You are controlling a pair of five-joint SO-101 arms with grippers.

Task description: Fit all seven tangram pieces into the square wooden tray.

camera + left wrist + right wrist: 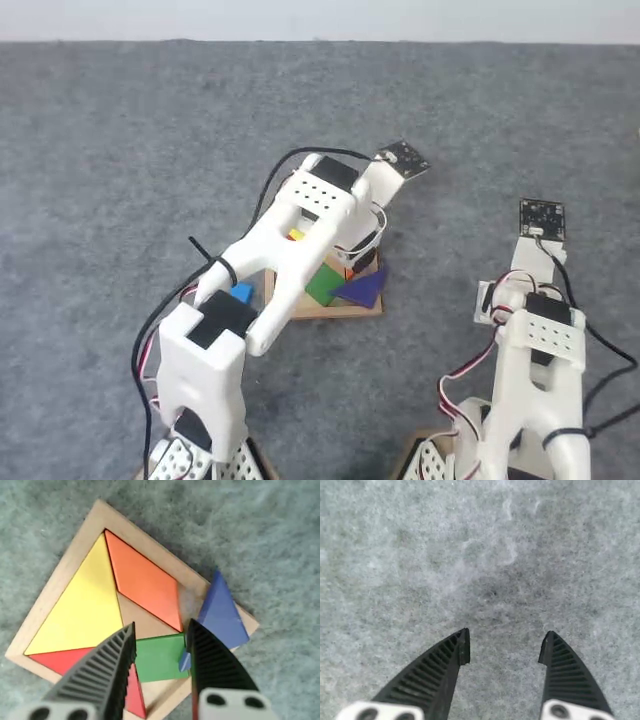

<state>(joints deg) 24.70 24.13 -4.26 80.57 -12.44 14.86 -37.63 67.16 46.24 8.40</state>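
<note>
Five pieces are lying at your wooden tray point(60, 582): yellow triangle point(80, 605), red triangle point(65, 660), orange parallelogram point(145, 580) and green square point(160, 657) inside, blue triangle point(220, 615) overhanging its rim. Your left claw point(161, 630) is hanging spread above the green square; your right claw point(507, 635) is gaping over the desk point(470, 540).

One square wooden tray point(58, 586) lies on the counter point(100, 150). Six tangram pieces show: one yellow triangle point(82, 610), one orange parallelogram point(145, 582), one green square point(157, 657), one red piece point(62, 660), one blue triangle point(220, 617) and one light blue piece.

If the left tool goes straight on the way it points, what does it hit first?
Probably the green piece in the tray; the open left tool straddles it. Depth is unclear, so it might touch the bare wood beside it instead.
</note>
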